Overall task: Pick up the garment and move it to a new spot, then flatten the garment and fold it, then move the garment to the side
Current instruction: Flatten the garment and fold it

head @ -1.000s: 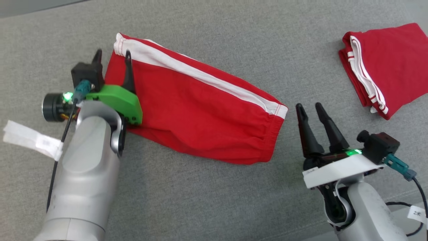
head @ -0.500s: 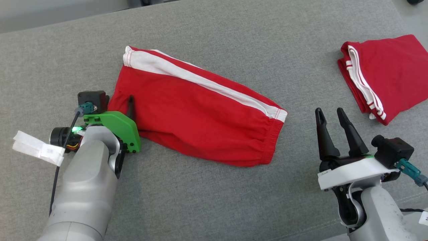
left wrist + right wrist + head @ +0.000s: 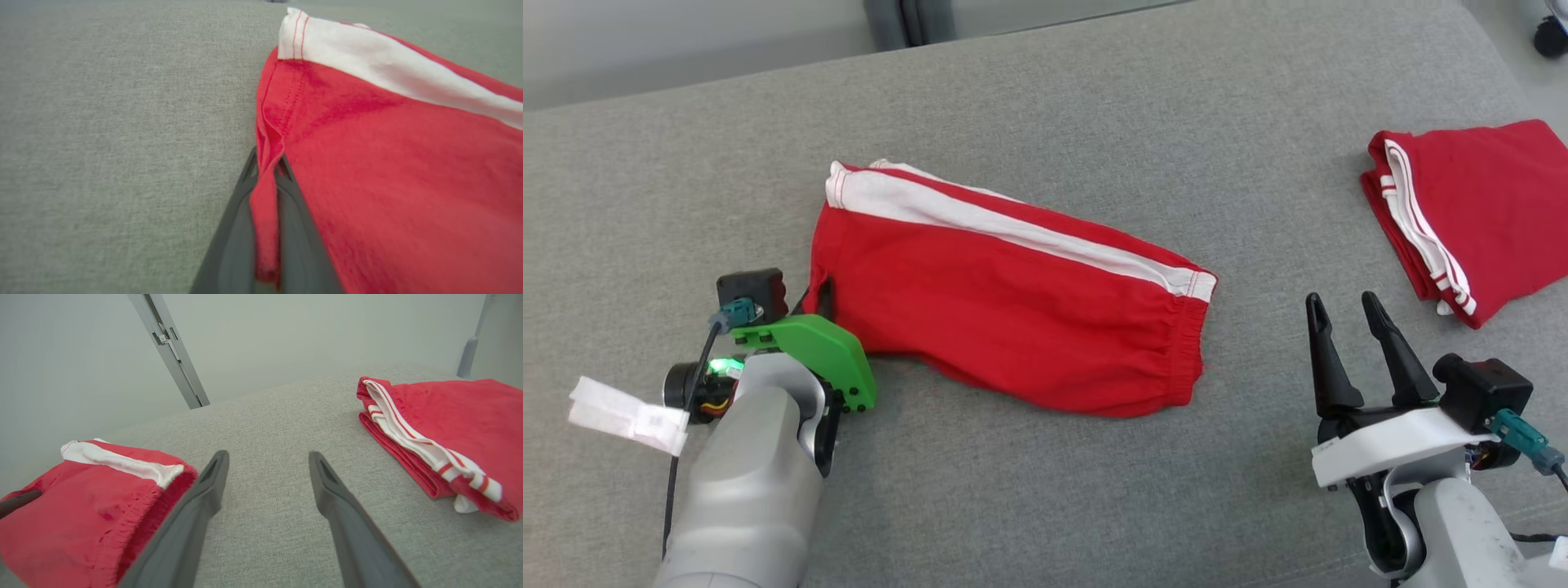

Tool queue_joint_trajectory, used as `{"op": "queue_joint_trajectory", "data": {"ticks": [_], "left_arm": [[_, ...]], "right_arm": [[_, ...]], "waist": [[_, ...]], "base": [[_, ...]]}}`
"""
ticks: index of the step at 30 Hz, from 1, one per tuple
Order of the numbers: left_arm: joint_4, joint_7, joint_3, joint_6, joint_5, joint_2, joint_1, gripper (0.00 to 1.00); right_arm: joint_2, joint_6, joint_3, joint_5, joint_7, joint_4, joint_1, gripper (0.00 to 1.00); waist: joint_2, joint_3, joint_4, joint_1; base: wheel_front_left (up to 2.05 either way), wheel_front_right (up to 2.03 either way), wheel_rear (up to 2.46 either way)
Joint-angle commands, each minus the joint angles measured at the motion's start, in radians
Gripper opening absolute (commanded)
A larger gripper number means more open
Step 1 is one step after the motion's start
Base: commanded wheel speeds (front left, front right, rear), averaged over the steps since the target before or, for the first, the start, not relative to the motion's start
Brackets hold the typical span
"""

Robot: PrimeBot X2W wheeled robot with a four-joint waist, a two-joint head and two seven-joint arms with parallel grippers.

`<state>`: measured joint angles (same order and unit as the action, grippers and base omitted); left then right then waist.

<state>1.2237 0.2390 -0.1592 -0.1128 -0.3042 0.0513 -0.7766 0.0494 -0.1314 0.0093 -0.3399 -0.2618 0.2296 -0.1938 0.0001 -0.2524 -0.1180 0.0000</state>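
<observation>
Head view: the red garment [image 3: 1013, 302] with a white side stripe is seen laid out across the middle of the grey fabric surface [image 3: 1094, 98], its elastic waistband turned toward the robot's right. The hem at its opposite end is clamped between the 2 closed fingers of the left hand [image 3: 267, 163]. The right hand [image 3: 1339, 304] is held with fingers apart, near the waistband and clear of the cloth. 1 folded red garment [image 3: 1470, 212] is seen well apart at the far right.

Green-bracketed left pincer [image 3: 825, 291], silver forearm [image 3: 752, 482]
</observation>
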Motion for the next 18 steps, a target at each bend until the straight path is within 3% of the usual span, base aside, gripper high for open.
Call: {"op": "queue_joint_trajectory", "data": {"ticks": [1, 10, 18], "left_arm": [[-0.007, 0.011, 0.007, 0.008, -0.010, 0.005, 0.030, 0.00], [-0.112, 0.026, 0.017, 0.036, -0.067, 0.003, 0.217, 0.00], [-0.300, 0.027, -0.024, 0.099, -0.123, 0.002, 0.418, 0.00]], "right_arm": [[0.004, 0.002, -0.004, 0.009, -0.004, 0.006, 0.017, 1.00], [0.004, 0.002, -0.009, 0.030, -0.004, 0.037, 0.078, 1.00], [0.004, 0.002, 0.002, 0.052, -0.004, 0.062, 0.117, 1.00]], "waist": [[-0.0001, 0.046, 0.044, 0.0000], [-0.0001, 0.147, 0.134, 0.0000], [-0.0001, 0.185, 0.174, 0.0000]], "base": [[0.00, 0.00, 0.00], [0.00, 0.00, 0.00], [0.00, 0.00, 0.00]]}}
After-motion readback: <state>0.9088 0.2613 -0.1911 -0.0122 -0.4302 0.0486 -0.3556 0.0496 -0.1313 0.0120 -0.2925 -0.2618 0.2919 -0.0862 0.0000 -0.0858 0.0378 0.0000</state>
